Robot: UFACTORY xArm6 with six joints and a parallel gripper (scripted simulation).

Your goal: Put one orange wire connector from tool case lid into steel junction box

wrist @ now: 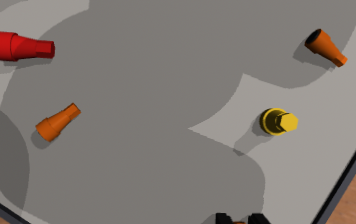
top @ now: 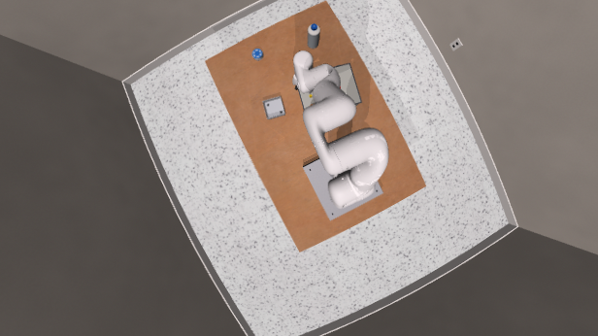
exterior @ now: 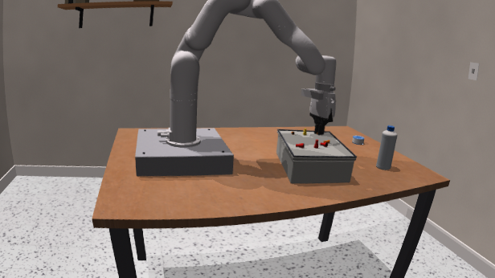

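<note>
My gripper stands low over the far part of the tool case's grey lid. In the wrist view only the two dark fingertips show at the bottom edge, shut on an orange wire connector of which just a sliver shows. Two more orange connectors lie on the lid, with a red one and an upright yellow one. The steel junction box sits open on the table, well apart from the case.
A blue tape roll and a grey bottle with a blue cap stand on the table right of the case. The arm's grey base block is at the left. A black rim edges the lid.
</note>
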